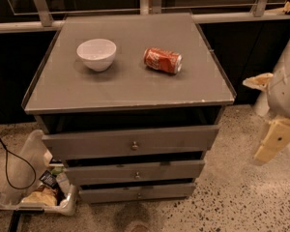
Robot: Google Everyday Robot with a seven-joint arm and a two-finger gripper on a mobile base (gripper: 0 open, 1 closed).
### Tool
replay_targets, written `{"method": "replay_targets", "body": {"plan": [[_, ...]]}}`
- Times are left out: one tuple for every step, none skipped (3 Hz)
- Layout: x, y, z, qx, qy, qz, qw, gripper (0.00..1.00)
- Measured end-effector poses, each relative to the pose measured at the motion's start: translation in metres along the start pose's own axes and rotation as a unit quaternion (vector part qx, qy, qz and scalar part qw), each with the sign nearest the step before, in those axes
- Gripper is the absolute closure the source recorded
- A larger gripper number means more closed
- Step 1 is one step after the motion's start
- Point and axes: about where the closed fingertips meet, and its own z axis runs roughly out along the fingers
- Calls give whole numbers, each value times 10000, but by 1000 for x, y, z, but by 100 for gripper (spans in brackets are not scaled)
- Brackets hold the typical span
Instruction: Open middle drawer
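Note:
The grey cabinet (130, 88) has three drawers stacked at its front. The middle drawer (174, 170) is the slim grey front second from the top, with a small round knob (137, 176) at its centre. Its inside is hidden. The taller top drawer front (87, 144) sits above it and the smallest bottom front (111, 194) below it. My gripper (272, 140) hangs at the right edge of the camera view, beside the cabinet's right side. It is higher than the top drawer, clear of the drawers, and touches nothing.
A white bowl (96, 54) and a red soda can (163, 60) lying on its side rest on the cabinet top. A clear plastic bin (33, 193) with trash and a black cable (6, 161) lie on the speckled floor at the left. A dark railing wall runs behind.

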Motion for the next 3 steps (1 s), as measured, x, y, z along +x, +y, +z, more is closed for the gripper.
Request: {"method": "replay_targets", "body": {"plan": [[15, 26, 34, 70, -745, -12, 9972, 0], [14, 29, 31, 168, -907, -254, 9954, 0], [13, 29, 31, 166, -895, -269, 9955, 0]]}}
